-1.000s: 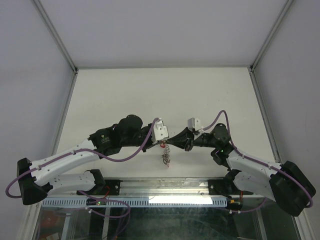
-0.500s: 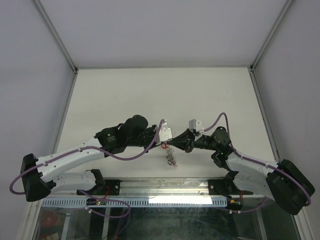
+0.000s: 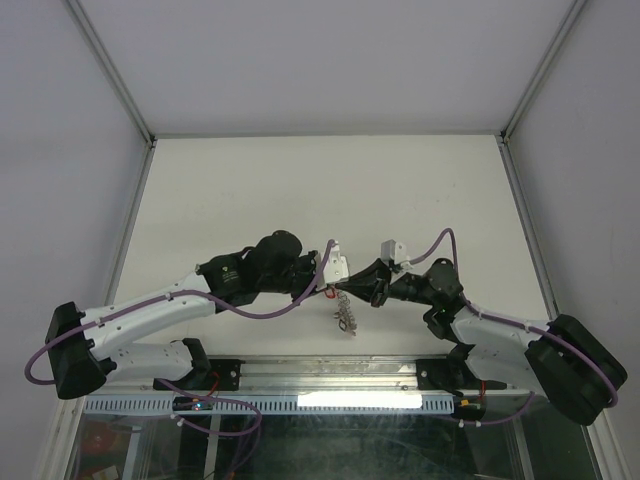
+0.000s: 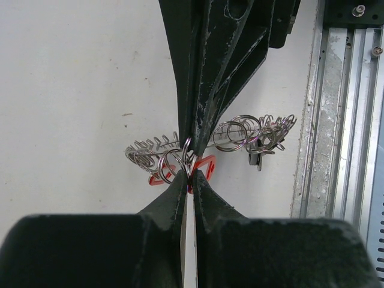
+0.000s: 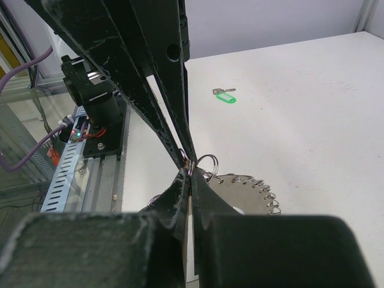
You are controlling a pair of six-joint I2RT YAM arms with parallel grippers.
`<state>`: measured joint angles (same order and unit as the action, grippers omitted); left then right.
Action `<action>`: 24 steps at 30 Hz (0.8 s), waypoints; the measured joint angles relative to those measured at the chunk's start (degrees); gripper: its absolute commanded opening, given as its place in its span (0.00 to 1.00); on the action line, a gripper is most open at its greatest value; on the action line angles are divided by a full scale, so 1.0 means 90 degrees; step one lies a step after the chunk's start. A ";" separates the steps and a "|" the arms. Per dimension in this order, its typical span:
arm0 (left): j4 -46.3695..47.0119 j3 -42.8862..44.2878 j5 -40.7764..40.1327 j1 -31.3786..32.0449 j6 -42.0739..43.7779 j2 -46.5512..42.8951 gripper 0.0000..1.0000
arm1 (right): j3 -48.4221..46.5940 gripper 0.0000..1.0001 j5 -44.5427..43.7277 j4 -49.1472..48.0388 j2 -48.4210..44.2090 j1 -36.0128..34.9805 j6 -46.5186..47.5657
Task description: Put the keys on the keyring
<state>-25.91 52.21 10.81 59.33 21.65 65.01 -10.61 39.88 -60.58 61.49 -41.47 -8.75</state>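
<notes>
The keyring [image 3: 345, 316] hangs between my two grippers above the table's near edge. It is a grey toothed disc [image 5: 252, 193] fringed with many small silvery rings [image 4: 240, 131]. A red-headed piece [image 4: 205, 167] hangs right at the pinch. My left gripper [image 4: 189, 174] is shut on a silver ring of the keyring [image 4: 171, 165]. My right gripper [image 5: 191, 172] is shut on the same cluster from the opposite side, tip to tip with the left [image 3: 335, 290]. The green-headed key [image 5: 225, 96] lies flat on the table farther off. I cannot tell whether the red-headed piece is the red key.
An aluminium rail [image 4: 342, 120] runs along the table's near edge just beside the hanging keyring. The left arm's base with cables [image 5: 96, 114] stands on it. The enclosure's walls and posts [image 3: 120, 90] close in the white table [image 3: 320, 190].
Both grippers, still pinched together, have shifted slightly right and toward the near edge. The hanging keyring moved with them. The left arm has lowered its gripper slightly.
</notes>
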 measured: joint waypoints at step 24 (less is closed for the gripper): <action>0.0534 -0.0384 0.0328 -0.0005 -0.0056 0.0095 0.00 | 0.0226 0.00 -0.0192 -0.0374 -0.0005 -0.0010 -0.0097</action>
<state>-21.10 48.75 13.76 59.29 21.15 65.87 -8.58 38.15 -63.94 61.45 -41.56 -9.63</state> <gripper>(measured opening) 0.009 0.008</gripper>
